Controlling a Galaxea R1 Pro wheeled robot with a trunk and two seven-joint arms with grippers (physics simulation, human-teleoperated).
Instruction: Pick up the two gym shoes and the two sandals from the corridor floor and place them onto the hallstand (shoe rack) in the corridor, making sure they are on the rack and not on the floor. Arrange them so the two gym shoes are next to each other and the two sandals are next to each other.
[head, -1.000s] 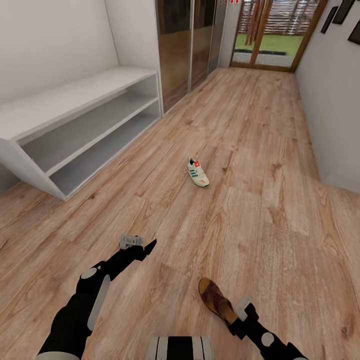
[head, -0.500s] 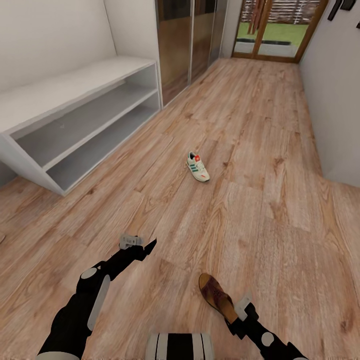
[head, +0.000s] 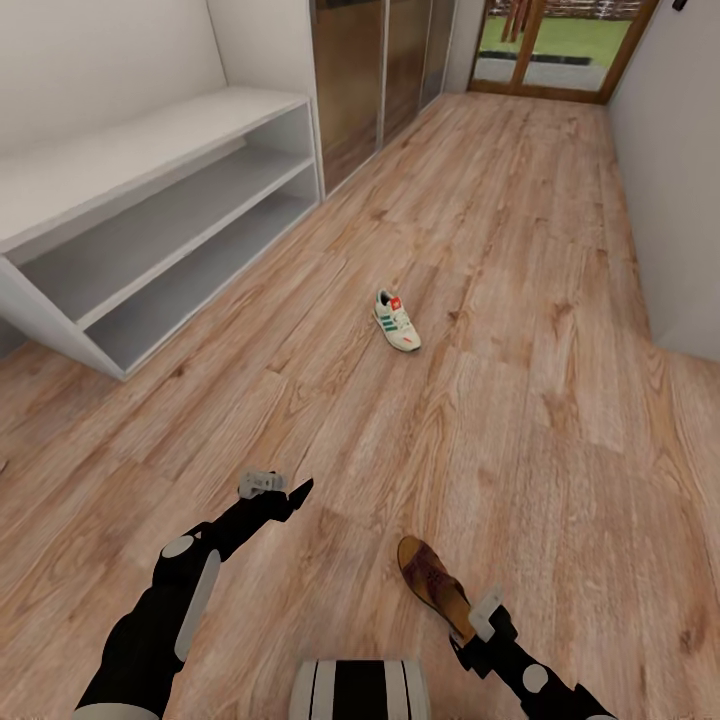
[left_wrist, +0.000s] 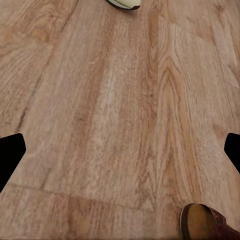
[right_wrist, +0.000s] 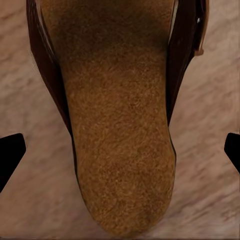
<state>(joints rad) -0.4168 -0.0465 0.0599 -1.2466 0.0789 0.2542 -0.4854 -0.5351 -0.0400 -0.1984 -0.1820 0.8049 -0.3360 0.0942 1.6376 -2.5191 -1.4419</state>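
One white gym shoe (head: 397, 322) with green stripes lies on the corridor floor (head: 520, 420) mid-hall; its edge shows in the left wrist view as the gym shoe (left_wrist: 124, 3). A brown sandal (head: 430, 580) lies close in front of me. My right gripper (head: 466, 632) is open at its heel, fingers wide on either side of the tan footbed of the sandal (right_wrist: 120, 125). My left gripper (head: 298, 492) hangs open over bare planks, with the sandal's toe (left_wrist: 205, 224) nearby. A pale unit (head: 150, 225) with a wide top and two open shelves stands at the left wall; I cannot tell if it is the hallstand.
Mirrored wardrobe doors (head: 370, 70) run along the left past the unit. A glass door (head: 545, 45) closes the far end. The right wall (head: 680, 180) juts in at a corner. My own base (head: 358, 690) shows at the near edge.
The whole view has slid: shoe, shelf unit and sandal all sit slightly higher in the picture, so the camera moved. Both arms keep the same pose and both grippers stay open.
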